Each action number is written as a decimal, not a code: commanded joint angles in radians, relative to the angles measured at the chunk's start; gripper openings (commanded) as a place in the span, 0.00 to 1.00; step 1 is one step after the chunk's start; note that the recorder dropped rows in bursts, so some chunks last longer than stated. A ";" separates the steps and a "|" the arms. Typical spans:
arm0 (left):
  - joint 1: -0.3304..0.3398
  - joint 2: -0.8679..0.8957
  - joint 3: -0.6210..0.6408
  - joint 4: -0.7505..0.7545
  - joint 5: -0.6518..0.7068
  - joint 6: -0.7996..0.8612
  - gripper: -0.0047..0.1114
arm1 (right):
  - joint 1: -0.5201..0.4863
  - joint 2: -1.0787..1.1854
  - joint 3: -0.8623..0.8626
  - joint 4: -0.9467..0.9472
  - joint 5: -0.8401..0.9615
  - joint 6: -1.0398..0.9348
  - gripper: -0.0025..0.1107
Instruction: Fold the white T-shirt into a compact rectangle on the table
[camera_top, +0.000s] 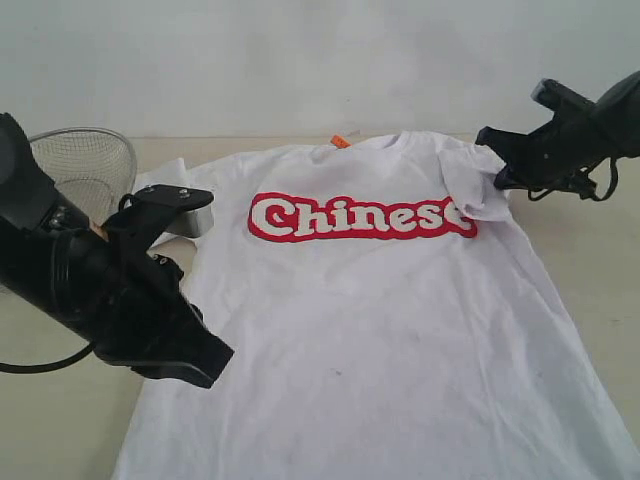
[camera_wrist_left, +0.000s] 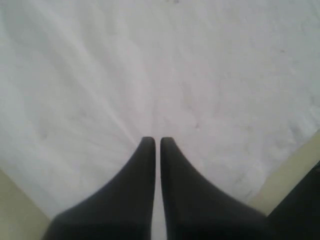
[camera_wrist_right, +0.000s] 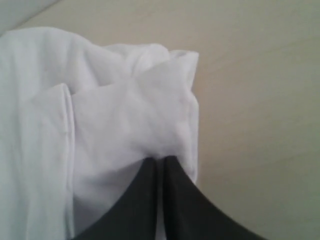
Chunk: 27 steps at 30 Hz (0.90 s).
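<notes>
Sleeve (camera_wrist_right: 150, 115) of the white T-shirt (camera_top: 380, 330) on the counter (camera_top: 585, 240) is bunching between the closed right jaws, while the left jaws are hanging closed over its body.

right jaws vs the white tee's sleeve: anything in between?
Nothing. The right wrist view shows the right gripper shut on the white T-shirt, with bunched sleeve fabric meeting the jaws directly; the exterior view agrees.
</notes>
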 joint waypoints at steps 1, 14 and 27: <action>-0.003 -0.003 -0.006 -0.002 0.011 -0.004 0.08 | -0.001 0.012 -0.005 -0.048 -0.032 0.001 0.02; -0.003 -0.003 -0.006 -0.007 0.016 -0.012 0.08 | -0.047 0.007 -0.139 -0.134 0.147 0.132 0.02; -0.003 -0.003 -0.006 -0.006 -0.010 -0.012 0.08 | -0.059 -0.081 -0.008 -0.074 0.349 0.040 0.02</action>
